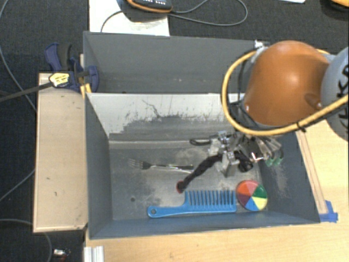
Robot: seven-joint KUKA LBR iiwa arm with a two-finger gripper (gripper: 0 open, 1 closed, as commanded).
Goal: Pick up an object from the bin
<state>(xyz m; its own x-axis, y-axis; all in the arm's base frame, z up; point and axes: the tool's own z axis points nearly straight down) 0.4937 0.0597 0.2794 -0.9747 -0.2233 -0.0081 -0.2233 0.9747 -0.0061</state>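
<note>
light: even, moderate | bin back wall (163, 111) brightest (pale sheen) | floor (142, 187) under arm (283, 83) shaded

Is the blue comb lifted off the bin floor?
No, the blue comb lies flat on the floor of the bin along the near wall, apart from the gripper.

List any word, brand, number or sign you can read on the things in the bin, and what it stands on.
No text can be read.
Blue comb: no lettering shows.
Multicoloured ball: colour segments only, no marks.
Fork and black, red-tipped tool: too small to tell.
</note>
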